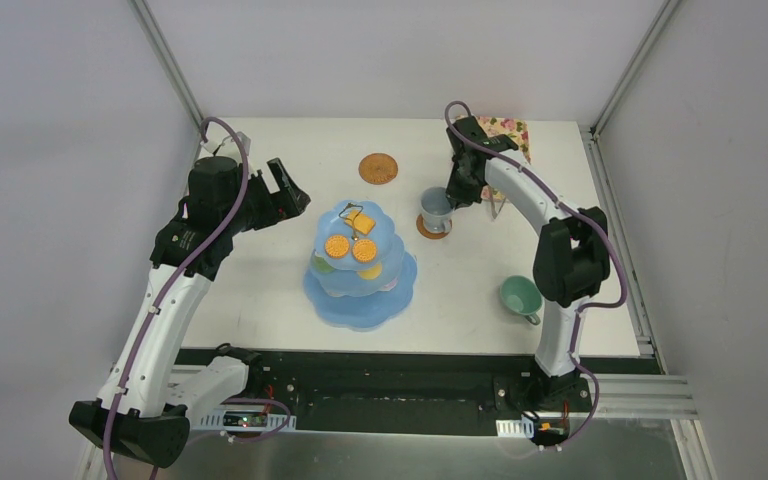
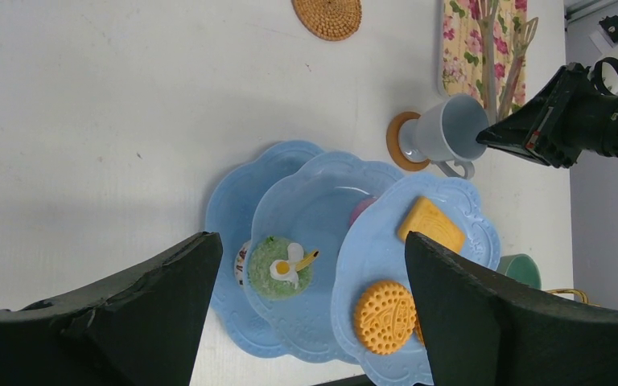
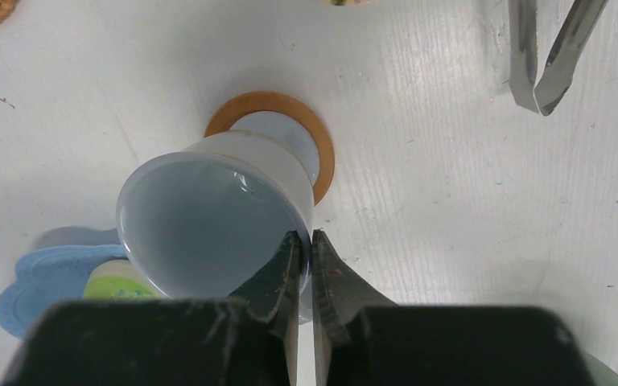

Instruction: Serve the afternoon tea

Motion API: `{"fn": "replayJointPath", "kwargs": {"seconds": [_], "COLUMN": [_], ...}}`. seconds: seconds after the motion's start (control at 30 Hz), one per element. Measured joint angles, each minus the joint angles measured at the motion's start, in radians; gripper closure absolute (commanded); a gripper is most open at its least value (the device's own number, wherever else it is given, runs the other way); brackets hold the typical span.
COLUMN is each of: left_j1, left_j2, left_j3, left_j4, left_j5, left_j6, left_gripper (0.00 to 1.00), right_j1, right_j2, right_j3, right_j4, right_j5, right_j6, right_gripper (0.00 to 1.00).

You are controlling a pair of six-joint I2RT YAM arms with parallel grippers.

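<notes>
I am watching the right tool [image 3: 306, 238] pinching the rim of the grey-blue cup [image 3: 201, 225], one finger inside the wall and the other outside it, nearly together with only the thin wall between them. The cup is standing on a brown coaster [image 3: 323, 153] toward the far middle of the desk [image 1: 260, 300], just right of the three-tier stand [image 1: 360, 292]. The second coaster [image 1: 378, 167] is lying bare farther back and to the left, well apart from the cup. The green cup [image 1: 520, 295] is sitting on the near right part of the desk, close to the right arm's upright link and not on any coaster.

The light-blue stand is sitting at the middle of the desk. On its top tier I am seeing two round orange biscuits [image 1: 337, 246] side by side and a square biscuit [image 2: 430, 225] behind them. On the tier below, a green-iced donut [image 2: 280, 269] is showing; other pieces under the plates are too hidden for me to name.

The left tool [image 2: 306, 241] is hanging above the desk to the left of the stand, its fingers spread wide and holding nothing.

The metal tongs [image 3: 543, 64] are lying on the floral tray [image 1: 508, 130] at the far right corner, beyond the gripped cup.
</notes>
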Motion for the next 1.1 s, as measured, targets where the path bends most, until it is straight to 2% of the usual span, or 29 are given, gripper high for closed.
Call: {"fn": "replayJointPath", "kwargs": {"seconds": [0.4, 0.77, 0.83, 0.93, 1.1], "left_j1": [0.000, 0.000, 0.000, 0.000, 0.001], "left_j2": [0.006, 0.034, 0.050, 0.082, 0.151], "left_j3": [0.000, 0.000, 0.000, 0.001, 0.014], "left_j4": [0.000, 0.020, 0.034, 0.055, 0.072], "left_j5": [0.000, 0.001, 0.001, 0.001, 0.001], "left_j6": [0.000, -0.003, -0.009, -0.022, -0.047], "left_gripper": [0.12, 0.11, 0.11, 0.10, 0.10], "right_j1": [-0.010, 0.000, 0.003, 0.005, 0.003], "right_j2": [-0.018, -0.033, -0.030, -0.027, -0.027], "right_j3": [-0.055, -0.080, -0.061, -0.018, 0.087], "right_j4": [0.065, 0.067, 0.047, 0.023, -0.002], "right_j5": [-0.026, -0.058, -0.062, -0.064, -0.065], "right_j6": [-0.002, 0.005, 0.005, 0.004, -0.006], "right_gripper": [0.91, 0.60, 0.50, 0.39, 0.29]}}
